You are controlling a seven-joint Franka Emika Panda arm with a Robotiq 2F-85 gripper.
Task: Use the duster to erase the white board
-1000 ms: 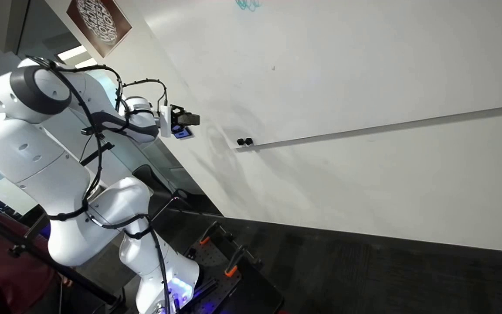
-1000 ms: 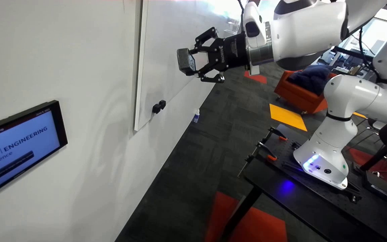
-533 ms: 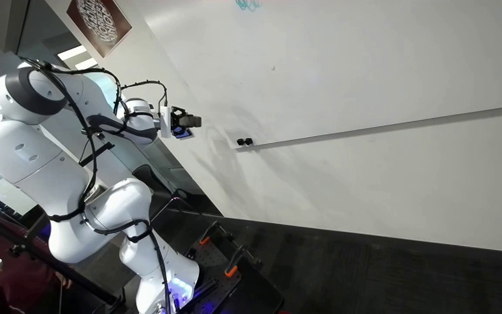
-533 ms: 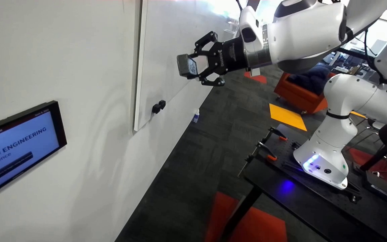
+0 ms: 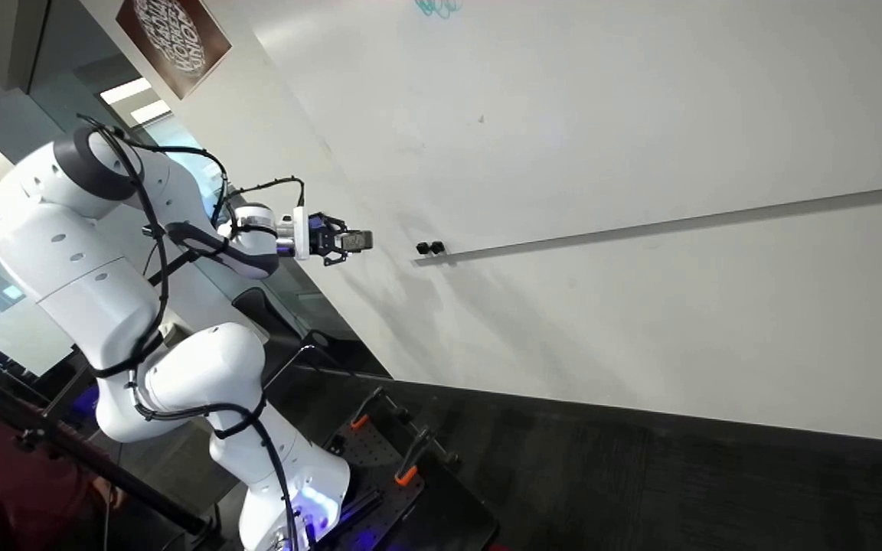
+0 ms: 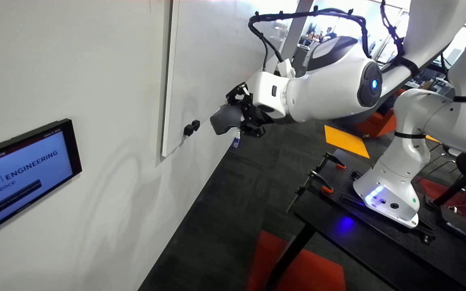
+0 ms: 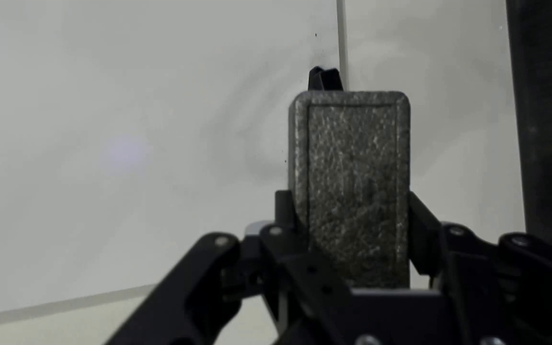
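The duster is a dark grey felt block (image 7: pixel 352 158). My gripper (image 7: pixel 348 225) is shut on it, with a finger against each long side; the duster sticks out beyond the fingertips. In both exterior views the duster (image 5: pixel 357 241) (image 6: pixel 225 119) is in the air at the end of the gripper (image 5: pixel 343 242) (image 6: pixel 244 110), and seems apart from the wall. The white board (image 5: pixel 602 115) is the large plain panel; it also shows in an exterior view (image 6: pixel 217 48) and in the wrist view (image 7: pixel 113 105). A teal scribble (image 5: pixel 438 8) is near its top.
Two small black blocks (image 5: pixel 430 248) (image 6: pixel 191 127) sit at the board's lower corner, partly behind the duster in the wrist view (image 7: pixel 325 79). A grey strip (image 5: pixel 678 227) runs along the board's lower edge. A wall screen (image 6: pixel 26 173) and a black table (image 6: pixel 338 230) with clamps are nearby.
My gripper has moved down with the duster, and a little toward the board's lower corner. The wrist has turned, so the duster shows a different face.
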